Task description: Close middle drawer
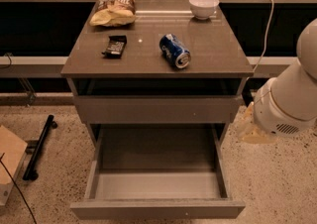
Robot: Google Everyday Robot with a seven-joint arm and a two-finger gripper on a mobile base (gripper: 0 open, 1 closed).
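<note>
The middle drawer [157,209] is pulled far out of the grey-brown cabinet [148,62], toward the camera. Its plain low front panel runs along the bottom of the view and its flat grey inside holds nothing. The closed drawer front above it [156,109] sits under the cabinet top. My white arm [290,101] comes in from the right edge. My gripper [250,131] is the pale beige part at its lower left. It hangs just right of the cabinet, beside the open drawer's right wall, not touching it.
On the cabinet top lie a blue can on its side [175,50], a dark candy wrapper [114,46], a chip bag [113,11] and a white bowl [203,6]. A black bar [39,146] and cardboard [10,156] lie on the speckled floor at left.
</note>
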